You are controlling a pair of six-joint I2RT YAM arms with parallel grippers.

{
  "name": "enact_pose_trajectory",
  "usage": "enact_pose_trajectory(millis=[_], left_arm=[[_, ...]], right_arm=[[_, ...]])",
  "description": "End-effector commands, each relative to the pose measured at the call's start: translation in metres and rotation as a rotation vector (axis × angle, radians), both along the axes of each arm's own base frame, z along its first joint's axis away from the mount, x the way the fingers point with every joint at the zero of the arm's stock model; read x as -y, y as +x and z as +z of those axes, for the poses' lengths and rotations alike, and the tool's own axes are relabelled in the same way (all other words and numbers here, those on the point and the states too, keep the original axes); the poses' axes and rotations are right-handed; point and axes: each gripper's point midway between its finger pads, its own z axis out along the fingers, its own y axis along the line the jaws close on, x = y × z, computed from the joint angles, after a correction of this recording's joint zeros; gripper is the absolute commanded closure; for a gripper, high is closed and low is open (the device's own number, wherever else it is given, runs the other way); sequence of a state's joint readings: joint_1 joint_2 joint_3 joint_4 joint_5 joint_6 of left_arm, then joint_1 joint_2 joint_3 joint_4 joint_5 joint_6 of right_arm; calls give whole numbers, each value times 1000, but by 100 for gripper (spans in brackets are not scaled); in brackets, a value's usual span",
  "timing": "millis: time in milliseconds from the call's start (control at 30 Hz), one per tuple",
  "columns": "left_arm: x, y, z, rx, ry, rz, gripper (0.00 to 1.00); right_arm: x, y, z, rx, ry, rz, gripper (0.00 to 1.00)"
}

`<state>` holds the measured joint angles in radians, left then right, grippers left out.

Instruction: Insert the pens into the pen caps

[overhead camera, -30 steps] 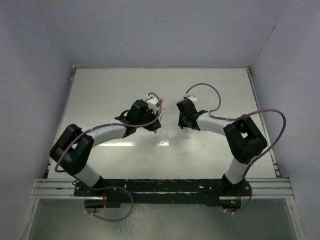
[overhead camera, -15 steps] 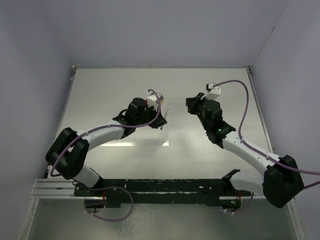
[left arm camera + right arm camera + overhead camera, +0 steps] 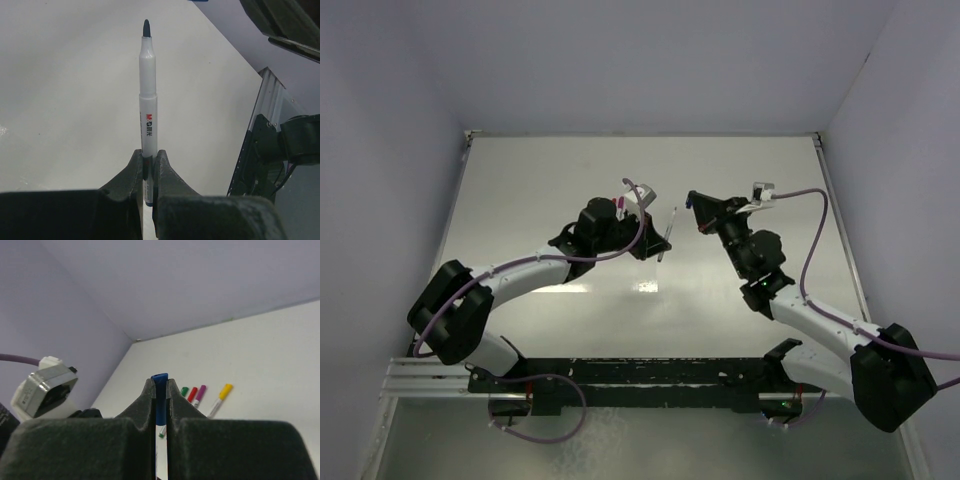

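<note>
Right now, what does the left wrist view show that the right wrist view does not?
Only the left wrist view: a white pen, dark tip outward, clamped in the left pincer, and a metal rail at the side. Only the right wrist view: a blue cap clamped in the right pincer, with a green cap, a red cap, a purple cap and a yellow cap in a row beyond it. Both: the pale table and a pincer shut on its item.
</note>
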<state>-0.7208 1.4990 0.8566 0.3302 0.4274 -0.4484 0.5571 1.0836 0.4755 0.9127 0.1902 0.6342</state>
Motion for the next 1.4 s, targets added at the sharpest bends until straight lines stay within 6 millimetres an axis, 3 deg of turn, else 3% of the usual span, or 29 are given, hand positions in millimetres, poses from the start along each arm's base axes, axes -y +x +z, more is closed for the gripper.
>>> enact_pose_trajectory(millis=[0,467,1367], left_arm=[[7,-5,36,58,-87,-32,100],[15,-14,43,68,-95,-69,100],[13,-12,51,88,-107,-52,100]], right_arm=[[-5,-12,48,157,87,60,100],[-14,-9,43,157,75,90,100],[-19,-8,31,131,90,114,100]])
